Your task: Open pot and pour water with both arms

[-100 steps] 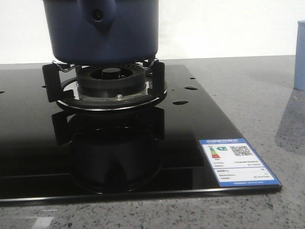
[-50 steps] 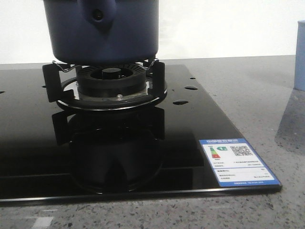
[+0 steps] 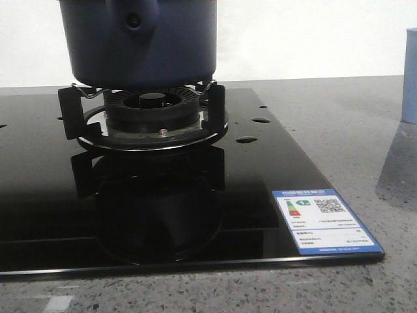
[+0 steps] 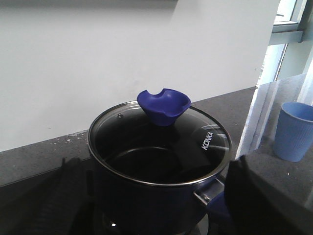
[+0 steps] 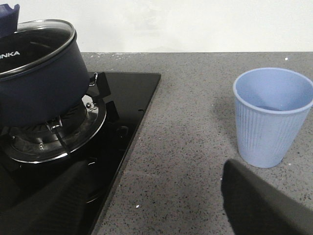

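Note:
The dark navy pot (image 3: pixel 140 45) stands on the burner grate (image 3: pixel 150 114) of a black glass cooktop, its handle stub with a dark hole facing the front camera. In the left wrist view the pot (image 4: pixel 156 196) carries a glass lid (image 4: pixel 161 147) with a blue knob (image 4: pixel 164 105). My left gripper (image 4: pixel 154 166) is open, its dark fingers on either side of the pot and above its side handle (image 4: pixel 210 198). My right gripper (image 5: pixel 155 169) is open and empty over the grey counter, between the pot (image 5: pixel 41 83) and a pale-blue cup (image 5: pixel 271 115). Neither gripper shows in the front view.
The pale-blue ribbed cup stands on the speckled counter right of the cooktop (image 3: pixel 280 163), and shows at the front view's right edge (image 3: pixel 410 78) and in the left wrist view (image 4: pixel 295 131). A white wall lies behind. A label (image 3: pixel 324 220) sits on the cooktop's front right corner.
The dark reflection in the cooktop glass below the pot in the front view has changed slightly. The pot and cup have not moved.

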Motion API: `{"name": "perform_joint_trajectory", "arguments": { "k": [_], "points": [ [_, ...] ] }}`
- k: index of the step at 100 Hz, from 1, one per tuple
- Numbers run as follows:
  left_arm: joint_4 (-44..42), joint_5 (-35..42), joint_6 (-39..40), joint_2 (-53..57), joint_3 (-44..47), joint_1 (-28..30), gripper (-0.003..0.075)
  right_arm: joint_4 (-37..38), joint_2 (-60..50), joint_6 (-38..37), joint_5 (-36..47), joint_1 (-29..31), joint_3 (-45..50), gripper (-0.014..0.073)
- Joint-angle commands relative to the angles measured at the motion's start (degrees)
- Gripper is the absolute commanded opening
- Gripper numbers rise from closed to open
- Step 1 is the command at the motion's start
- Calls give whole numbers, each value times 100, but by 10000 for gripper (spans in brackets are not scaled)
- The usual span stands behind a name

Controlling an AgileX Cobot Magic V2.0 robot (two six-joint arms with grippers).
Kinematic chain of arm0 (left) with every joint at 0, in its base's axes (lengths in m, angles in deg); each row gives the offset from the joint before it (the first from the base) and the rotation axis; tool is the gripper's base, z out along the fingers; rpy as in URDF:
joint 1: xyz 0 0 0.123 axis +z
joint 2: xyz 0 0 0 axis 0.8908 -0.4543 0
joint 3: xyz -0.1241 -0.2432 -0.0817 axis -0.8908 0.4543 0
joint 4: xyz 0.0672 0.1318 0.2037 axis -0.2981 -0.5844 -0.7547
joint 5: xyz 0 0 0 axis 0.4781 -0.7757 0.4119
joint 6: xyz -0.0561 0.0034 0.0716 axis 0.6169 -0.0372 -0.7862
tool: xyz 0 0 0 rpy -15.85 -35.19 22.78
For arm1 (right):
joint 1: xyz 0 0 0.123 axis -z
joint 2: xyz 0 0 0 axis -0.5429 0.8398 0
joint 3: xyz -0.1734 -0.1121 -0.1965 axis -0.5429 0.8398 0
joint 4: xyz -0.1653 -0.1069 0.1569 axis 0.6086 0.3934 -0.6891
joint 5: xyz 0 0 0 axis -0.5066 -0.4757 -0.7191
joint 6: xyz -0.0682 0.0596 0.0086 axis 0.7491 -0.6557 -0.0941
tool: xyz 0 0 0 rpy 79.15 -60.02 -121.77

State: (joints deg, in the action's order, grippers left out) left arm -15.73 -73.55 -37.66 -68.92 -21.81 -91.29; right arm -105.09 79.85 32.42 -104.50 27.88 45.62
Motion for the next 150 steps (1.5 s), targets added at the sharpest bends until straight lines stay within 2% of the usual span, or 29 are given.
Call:
{"name": "perform_joint_trajectory", "arguments": {
  "k": [1, 11, 24, 76, 106, 116, 135, 142, 150],
  "points": [
    [95, 910, -11, -365, -202, -209, 510, -13, 67, 79, 391, -6, -215, 546],
    [95, 1466, -11, -815, -202, -380, 519, -13, 67, 79, 391, -6, -215, 546],
    [95, 1870, -11, -1363, -383, -575, 583, -13, 67, 79, 370, -6, -215, 546],
    [75, 1931, -11, -3312, -1881, -664, 589, -13, 67, 79, 370, -6, -215, 546],
    [75, 2025, -11, -3635, -2110, -529, 585, -13, 67, 79, 310, -6, -215, 546],
    [62, 2039, -11, -3635, -2110, -529, 546, -13, 67, 79, 310, -6, -215, 546],
    [44, 2039, -11, -3621, -2110, -529, 368, -13, 67, 79, 310, -6, -215, 546],
    [44, 2039, -11, -3581, -2110, -529, 337, 12, 67, 79, 310, -6, -215, 546],
    [44, 2039, -11, -3497, -2110, -529, 334, 158, 67, 79, 351, -6, -215, 545]
  ]
}}
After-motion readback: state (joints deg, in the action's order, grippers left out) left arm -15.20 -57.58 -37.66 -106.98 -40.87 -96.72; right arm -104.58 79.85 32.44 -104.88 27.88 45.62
